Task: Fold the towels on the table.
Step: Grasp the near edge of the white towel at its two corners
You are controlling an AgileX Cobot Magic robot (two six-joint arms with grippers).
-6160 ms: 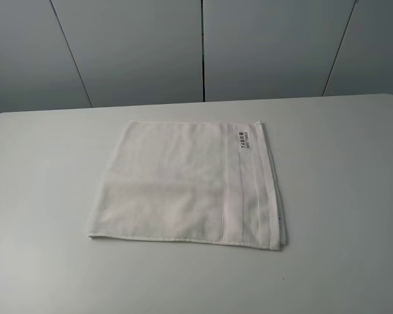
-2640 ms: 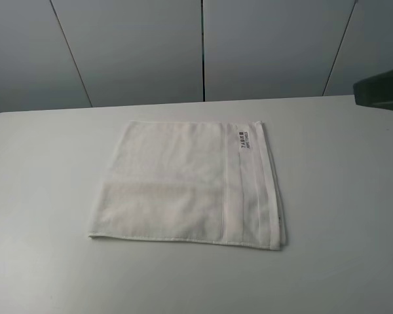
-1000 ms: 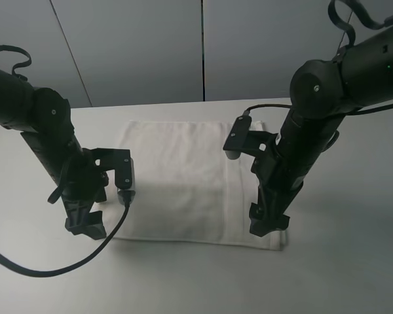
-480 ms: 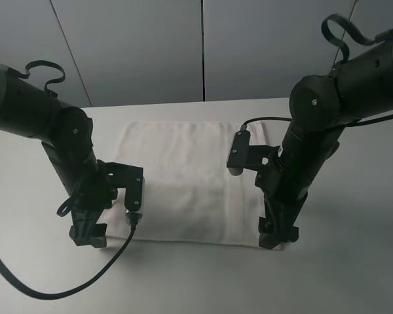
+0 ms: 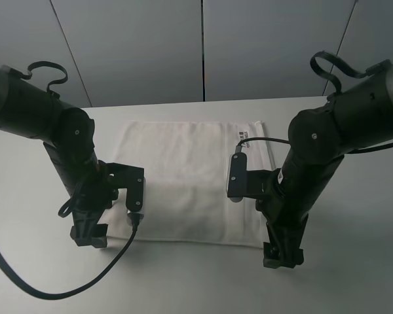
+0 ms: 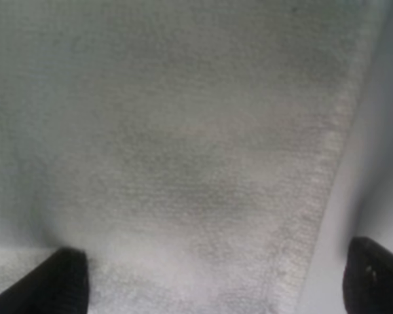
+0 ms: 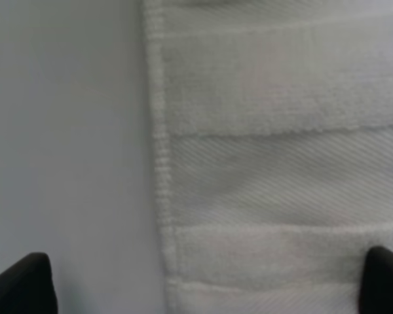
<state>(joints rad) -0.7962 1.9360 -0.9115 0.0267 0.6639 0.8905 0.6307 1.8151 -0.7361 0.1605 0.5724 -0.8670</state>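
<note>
Towel (image 5: 190, 176), 1 only, lies flat at the middle of the table (image 5: 360, 124), somewhat nearer the far edge. Its printed label (image 5: 243, 137) sits at its far right corner, and the woven band (image 7: 281, 176) runs far-to-near along its right side. It looks slightly wider left-to-right than deep, though the camera angle leaves that unsure.

The 2 grippers hang low at its near edge: the left gripper (image 5: 88, 235) at the near left corner, the right gripper (image 5: 281, 256) at the near right corner. Both are spread wide and hold nothing.

In each wrist view, 1 fingertip is over cloth and the other over bare table, straddling the near hem. I cannot tell whether they touch. The cloth stretches from the fingers toward the far edge, so pinching both corners and carrying them that way seems the likely next move
</note>
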